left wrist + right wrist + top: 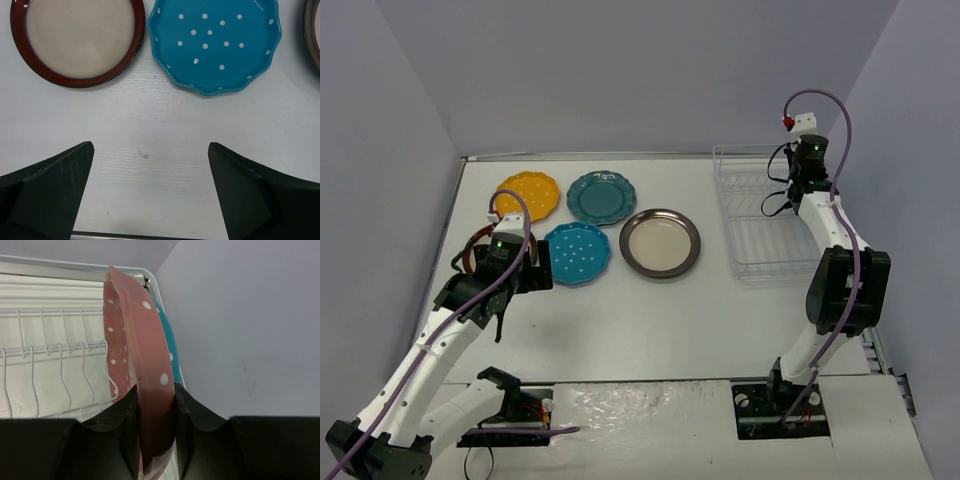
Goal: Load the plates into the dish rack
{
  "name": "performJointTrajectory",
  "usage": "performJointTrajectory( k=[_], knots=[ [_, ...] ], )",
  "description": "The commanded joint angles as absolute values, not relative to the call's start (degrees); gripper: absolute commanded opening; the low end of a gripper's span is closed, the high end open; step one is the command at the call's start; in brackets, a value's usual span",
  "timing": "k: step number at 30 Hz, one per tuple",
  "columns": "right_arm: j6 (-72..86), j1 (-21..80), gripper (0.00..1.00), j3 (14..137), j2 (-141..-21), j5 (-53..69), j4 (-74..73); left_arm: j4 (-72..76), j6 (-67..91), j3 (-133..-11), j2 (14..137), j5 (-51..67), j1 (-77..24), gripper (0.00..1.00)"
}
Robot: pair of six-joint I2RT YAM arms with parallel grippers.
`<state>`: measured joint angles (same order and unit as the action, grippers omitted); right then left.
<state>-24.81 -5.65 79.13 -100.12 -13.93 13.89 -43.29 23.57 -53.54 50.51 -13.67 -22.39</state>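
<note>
Slotting plate number two, by the look of it: the right hand is pinched tight on the near edge of the pink dotted plate, holding it up on edge over the far end of the dish rack. A blue plate peeks out just behind the pink one, probably standing in the rack already, though we can't see its slot. Next move, we reckon, is lowering the pink rim straight down between two of those thin white wire dividers and only then letting go; tilt it and the smooth scalloped edge could skate off the wire. Meanwhile the left hand is spread wide with nothing in it, hovering over the pale worktop near the blue dotted plate and the cream plate with the maroon rim. The yellow plate, teal plate and brown-rimmed plate lie flat on it, not yet loaded
</note>
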Motion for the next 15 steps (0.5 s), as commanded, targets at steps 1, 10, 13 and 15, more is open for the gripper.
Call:
performJointTrajectory(
  k=[1,10,13,15],
  knots=[
    [-22.58,-5.98,0.00,79.51,-98.37,-13.96,26.54,-41.15,22.68,-54.68,50.90,-14.23,-21.88,0.97],
    [-21.96,-6.06,0.13,77.96,-99.51,-13.89,27.77,-41.31,22.68,-54.67,50.97,-14.33,-21.80,0.97],
    [-21.64,-6.06,0.19,78.21,-100.17,-14.13,27.93,-41.31,22.68,-54.59,50.73,-14.58,-21.80,0.97],
    [-21.53,-6.15,0.25,78.41,-100.38,-14.06,28.04,-41.40,22.76,-54.58,50.80,-14.59,-21.80,0.97]
  ],
)
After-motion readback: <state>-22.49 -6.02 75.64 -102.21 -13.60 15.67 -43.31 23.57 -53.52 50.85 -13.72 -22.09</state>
